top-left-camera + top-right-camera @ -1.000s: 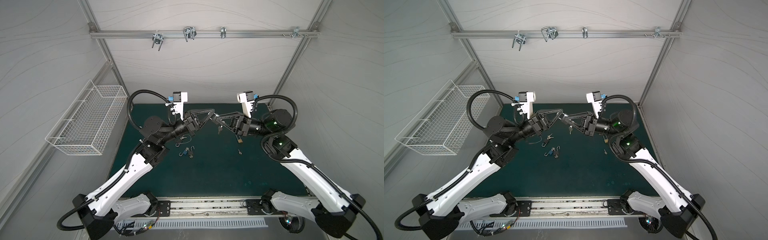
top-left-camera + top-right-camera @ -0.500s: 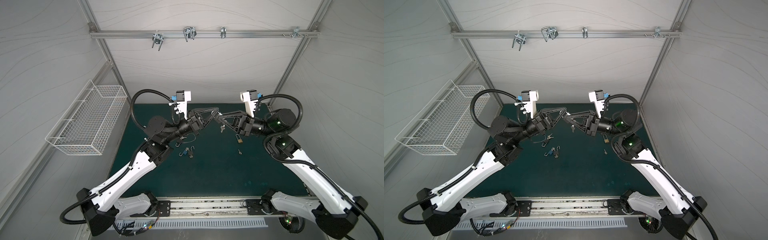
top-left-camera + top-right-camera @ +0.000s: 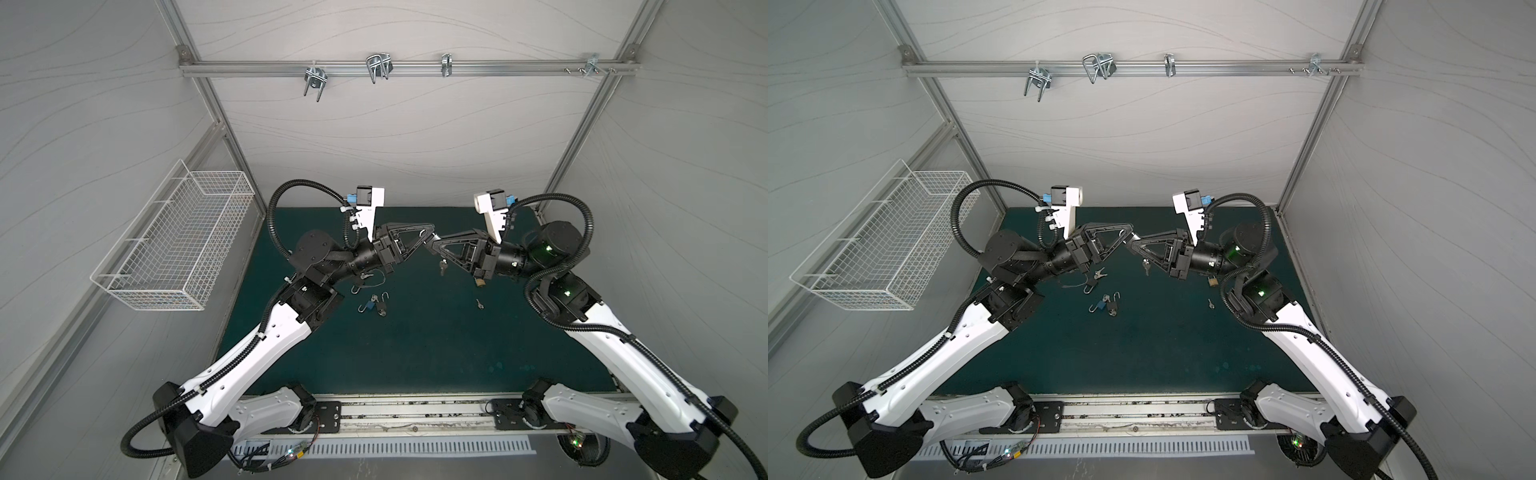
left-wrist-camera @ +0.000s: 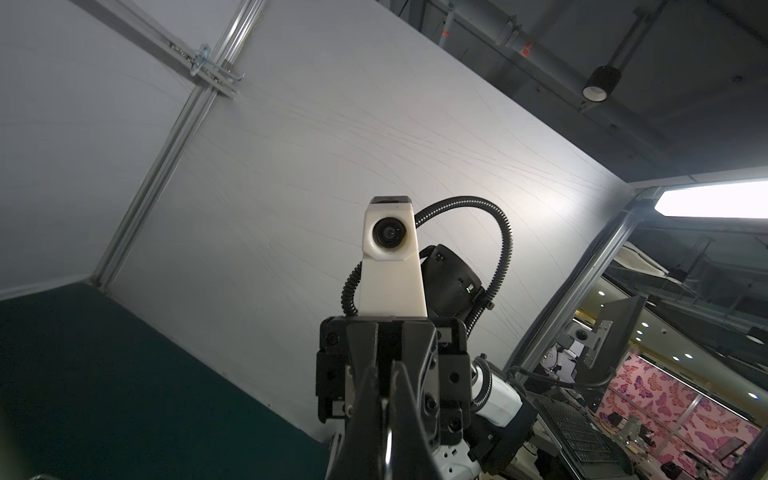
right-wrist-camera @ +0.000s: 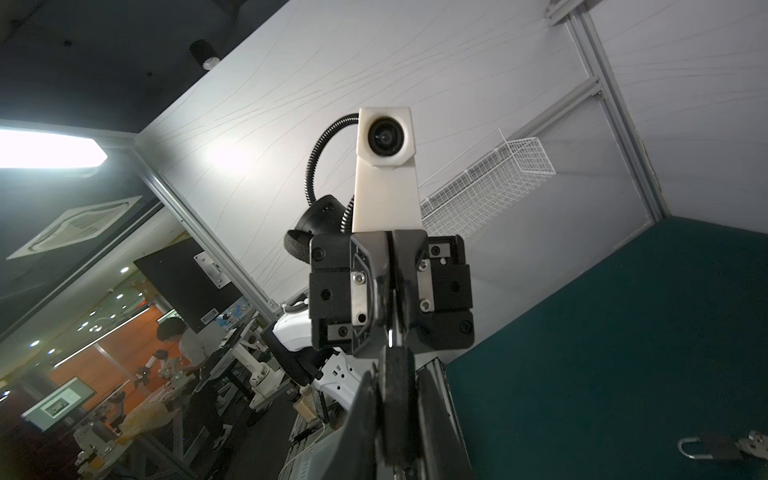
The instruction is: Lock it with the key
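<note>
Clamping 1 black padlock [image 5: 397, 372] midair between them, left gripper [image 3: 429, 235] and right gripper [image 3: 434, 240] both closed, keys [image 3: 443, 266] dangling.

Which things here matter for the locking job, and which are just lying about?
In the job: held padlock, hanging keys, left gripper, right gripper.
Lying about: blue padlock, black padlock, brass padlock, loose key, wire basket.

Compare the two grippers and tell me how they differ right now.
The left gripper is shut tight on a thin metal loop. The right gripper clamps what looks like a thicker black padlock, so its jaws stand slightly apart. Keys hang below the right gripper, none below the left gripper. Both are raised above the mat, tips meeting.
</note>
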`<state>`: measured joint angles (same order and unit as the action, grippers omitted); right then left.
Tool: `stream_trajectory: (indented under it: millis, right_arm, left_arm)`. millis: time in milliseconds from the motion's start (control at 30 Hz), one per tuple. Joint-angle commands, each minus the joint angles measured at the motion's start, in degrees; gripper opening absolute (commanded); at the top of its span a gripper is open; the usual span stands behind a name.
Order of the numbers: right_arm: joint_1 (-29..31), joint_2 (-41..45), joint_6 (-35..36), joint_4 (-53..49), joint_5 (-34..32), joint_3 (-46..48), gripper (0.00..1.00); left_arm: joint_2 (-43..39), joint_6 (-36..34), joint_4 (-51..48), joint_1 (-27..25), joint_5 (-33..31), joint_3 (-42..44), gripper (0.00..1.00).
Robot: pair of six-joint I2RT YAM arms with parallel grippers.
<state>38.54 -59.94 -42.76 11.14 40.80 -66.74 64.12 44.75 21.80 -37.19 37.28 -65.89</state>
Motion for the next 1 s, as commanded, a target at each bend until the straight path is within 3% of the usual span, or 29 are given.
stream_trajectory:
  millis: [0, 400, 433, 533, 633, 800, 967]
  right_arm:
    - [-0.3, 3.9, 2.4, 1.9, -3.3, 1.4, 0.00]
    - [-0.3, 4.2, 3.4, 0.5, -0.8, 3.9, 0.00]
    - [-0.3, 3.8, 3.5, 0.5, -0.2, 3.4, 0.02]
    - [-0.3, 3.4, 4.5, 0.6, 0.3, 2.9, 0.33]
    - [-0.3, 4.3, 5.9, 0.1, -0.7, 3.5, 0.52]
    - [-0.2, 6.3, 9.8, -2.6, -3.7, 5.2, 0.60]
    - [4.9, 7.6, 22.8, -13.9, -14.4, 3.1, 0.60]
  left_arm:
    - [-0.9, 0.9, -8.1, 2.6, 7.7, -2.6, 0.00]
    - [-2.5, 4.0, -5.3, 5.4, 4.9, -4.4, 0.00]
    - [-2.5, 4.3, -5.1, 5.4, 4.7, -4.3, 0.00]
    - [-2.7, 4.5, -5.0, 5.4, 4.3, -4.0, 0.00]
    - [-2.9, 4.4, -5.5, 5.3, 4.2, -3.7, 0.00]
    - [-3.8, 2.4, -8.2, 5.3, 2.7, -3.6, 0.00]
    - [-4.1, 0.7, -12.4, 5.3, -1.5, -3.6, 0.00]
